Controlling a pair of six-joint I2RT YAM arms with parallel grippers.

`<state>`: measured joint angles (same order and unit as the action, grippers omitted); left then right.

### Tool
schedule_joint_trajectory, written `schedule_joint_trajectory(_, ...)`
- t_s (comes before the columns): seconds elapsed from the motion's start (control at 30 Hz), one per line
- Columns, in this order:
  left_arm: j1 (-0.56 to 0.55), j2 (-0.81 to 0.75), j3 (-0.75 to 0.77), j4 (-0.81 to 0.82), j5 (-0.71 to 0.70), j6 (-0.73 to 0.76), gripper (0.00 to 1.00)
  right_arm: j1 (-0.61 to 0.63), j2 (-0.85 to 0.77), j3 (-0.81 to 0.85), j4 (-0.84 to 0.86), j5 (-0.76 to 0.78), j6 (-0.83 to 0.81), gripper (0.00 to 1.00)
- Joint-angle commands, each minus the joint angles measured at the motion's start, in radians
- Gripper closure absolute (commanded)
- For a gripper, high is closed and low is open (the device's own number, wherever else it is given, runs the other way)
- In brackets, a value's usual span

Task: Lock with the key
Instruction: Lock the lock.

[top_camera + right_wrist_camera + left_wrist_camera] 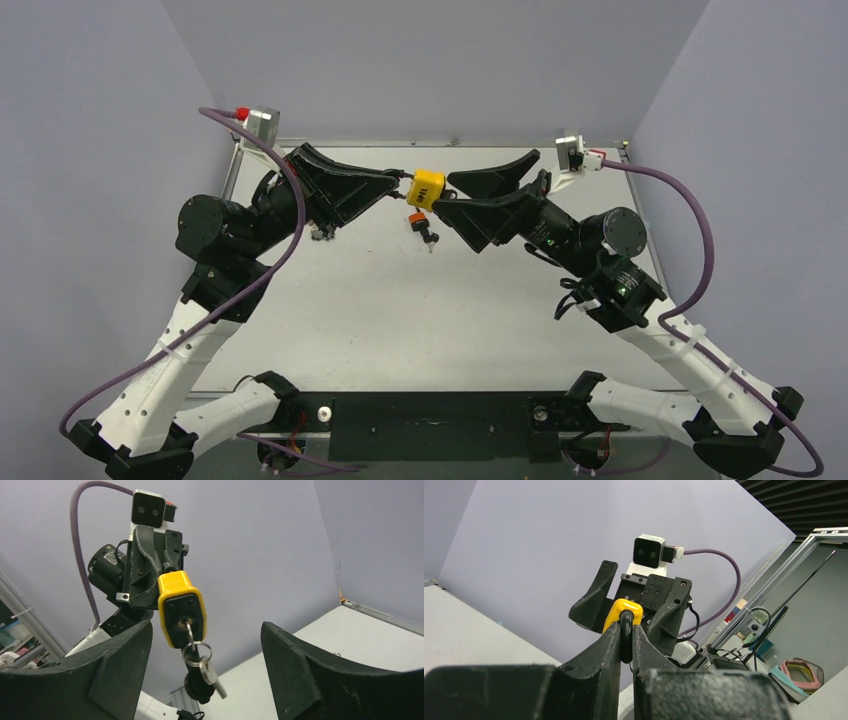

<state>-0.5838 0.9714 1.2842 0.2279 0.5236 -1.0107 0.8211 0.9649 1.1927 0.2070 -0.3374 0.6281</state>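
Note:
A yellow padlock point(428, 188) hangs in mid-air above the far middle of the table. My left gripper point(405, 183) is shut on its black shackle point(626, 630), with the yellow body point(624, 611) just past the fingertips. In the right wrist view the padlock point(181, 607) faces me with a key point(189, 626) in its keyhole. A ring point(196, 652) with a spare key point(212, 677) dangles below it. My right gripper point(443, 193) is open and empty, its fingers point(120, 670) on either side of the lock's base, apart from it.
The grey table point(400, 320) is walled by lilac panels at the back and sides. Both arms meet over its far middle. A bench with cables and boxes point(774, 645) lies beyond the table's side.

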Motion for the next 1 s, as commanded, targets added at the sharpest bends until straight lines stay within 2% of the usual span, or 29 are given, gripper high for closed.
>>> schedule_joint_trajectory(0.0, -0.003, -0.006, 0.023, 0.121, -0.033, -0.044, 1.0, 0.016, 0.027, 0.071, 0.03, 0.022, -0.079, 0.27)
schedule_joint_trajectory(0.23, -0.003, -0.004, 0.016, 0.12, -0.03, -0.05, 1.0, 0.058, 0.062, 0.114, 0.01, 0.025, -0.107, 0.36)
schedule_joint_trajectory(0.63, -0.003, -0.009, 0.004, 0.122, -0.03, -0.051, 1.0, 0.089, 0.07, 0.119, -0.003, 0.027, -0.104, 0.59)
schedule_joint_trajectory(0.97, -0.003, -0.007, -0.016, 0.126, -0.022, -0.052, 1.0, 0.101, 0.089, 0.128, 0.003, 0.024, -0.091, 0.63)
